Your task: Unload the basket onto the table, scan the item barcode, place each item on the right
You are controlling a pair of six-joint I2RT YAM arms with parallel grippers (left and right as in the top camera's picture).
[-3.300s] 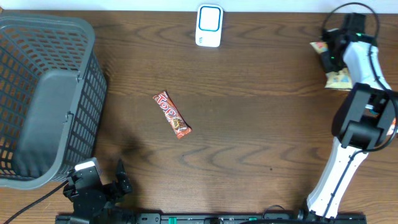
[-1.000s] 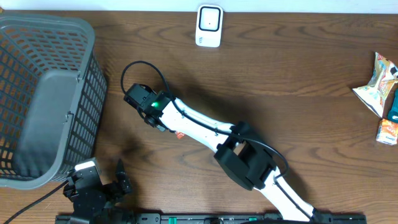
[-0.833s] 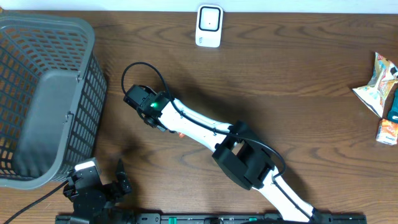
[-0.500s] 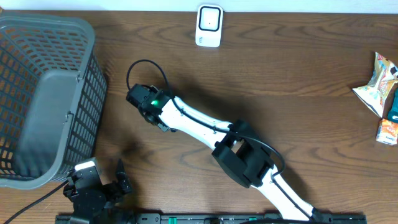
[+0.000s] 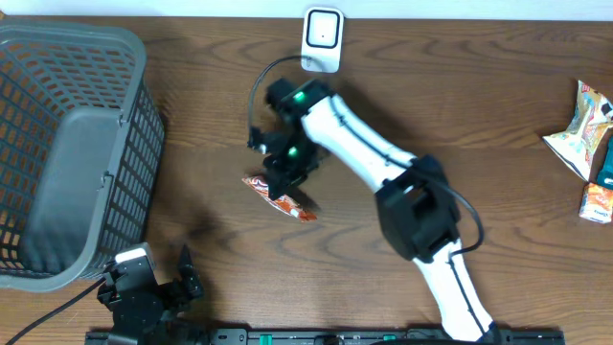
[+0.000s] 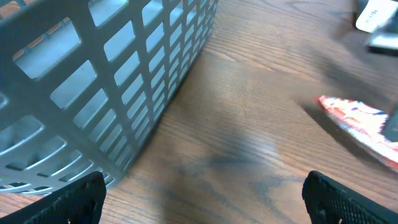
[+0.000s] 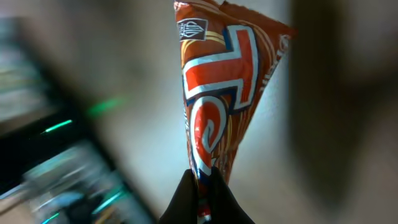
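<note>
Two tools here: right tool pinches the red snack bar by its middle; left tool gapes wide, empty, beside the basket.

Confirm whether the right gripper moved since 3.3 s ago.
Yes. The right gripper went left, from the snack packs at the right edge to mid-table in front of the scanner, and is now shut on the bar.

My overhead camera looks straight down over the table. Left wrist sits low, sharing basket and snack bar; right wrist looks close-up.
</note>
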